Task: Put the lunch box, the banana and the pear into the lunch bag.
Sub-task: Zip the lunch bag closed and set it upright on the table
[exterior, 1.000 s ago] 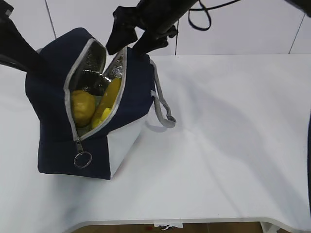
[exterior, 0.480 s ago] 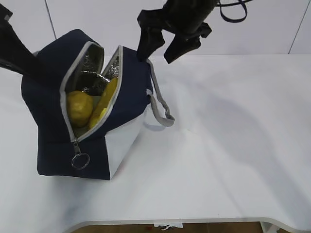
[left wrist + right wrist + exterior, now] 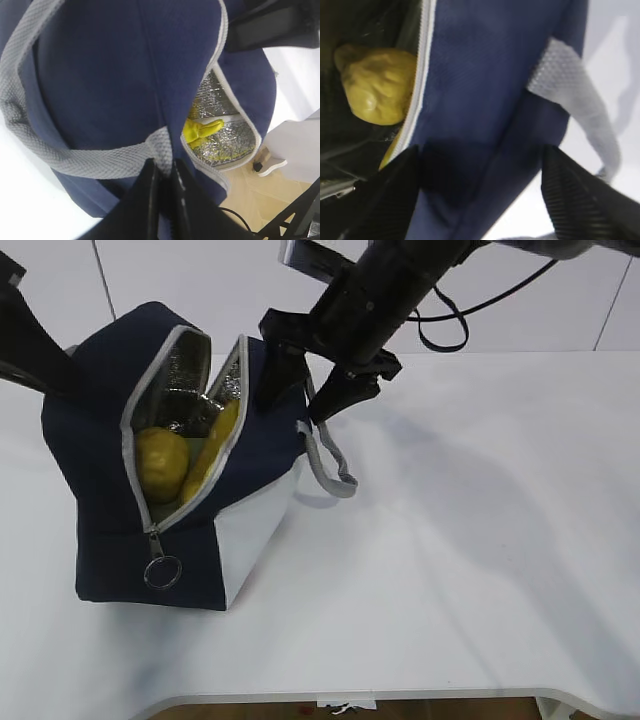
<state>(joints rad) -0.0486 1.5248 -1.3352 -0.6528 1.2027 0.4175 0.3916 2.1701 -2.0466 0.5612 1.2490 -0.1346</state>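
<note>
a white table [image 3: 480,570] before a white panelled wall [image 3: 180,280].

The lunch box cannot be seen in any view. Inside the lunch bag [image 3: 120,440], the pear [image 3: 162,462] and banana [image 3: 212,452] show only partly past the zipper edges. The left arm is cut off at the exterior view's left edge, its gripper [image 3: 162,200] in view against the bag there. The right wrist view is blurred, with the right gripper [image 3: 480,195] cropped at the bottom edge.
</note>
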